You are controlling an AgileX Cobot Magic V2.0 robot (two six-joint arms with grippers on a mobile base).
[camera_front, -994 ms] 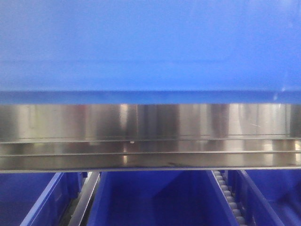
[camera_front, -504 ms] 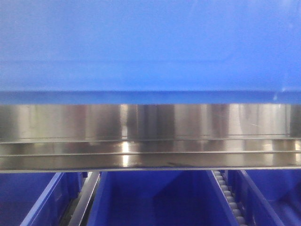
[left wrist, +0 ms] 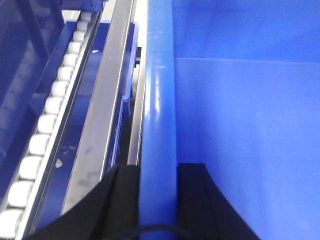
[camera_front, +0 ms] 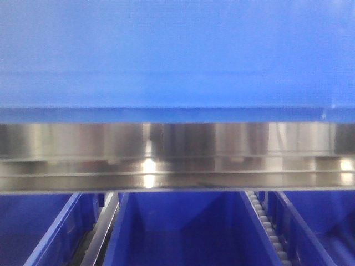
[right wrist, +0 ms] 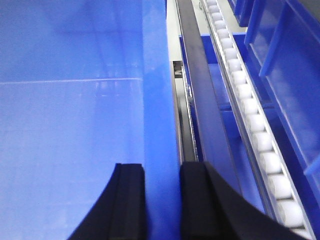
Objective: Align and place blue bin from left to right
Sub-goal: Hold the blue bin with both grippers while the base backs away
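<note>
The blue bin (camera_front: pixel 177 55) fills the upper part of the front view with its smooth side panel, its lower edge just above a steel rail. In the left wrist view my left gripper (left wrist: pixel 159 167) is shut on the bin's left rim (left wrist: pixel 159 100), one black finger outside and one inside the wall. In the right wrist view my right gripper (right wrist: pixel 161 165) is likewise shut on the bin's right rim (right wrist: pixel 157 75). The bin's inside looks empty in both wrist views.
A brushed steel rail (camera_front: pixel 177 166) crosses the front view under the bin. Below it stand other blue bins (camera_front: pixel 177 233), seen from above. White roller tracks run beside the held bin on the left (left wrist: pixel 45 115) and right (right wrist: pixel 250 115), and another shows below (camera_front: pixel 266 227).
The steel rail and the lower bins have shifted upward in the front view and turned blurry. The held bin's lower edge stays at the same height in the frame.
</note>
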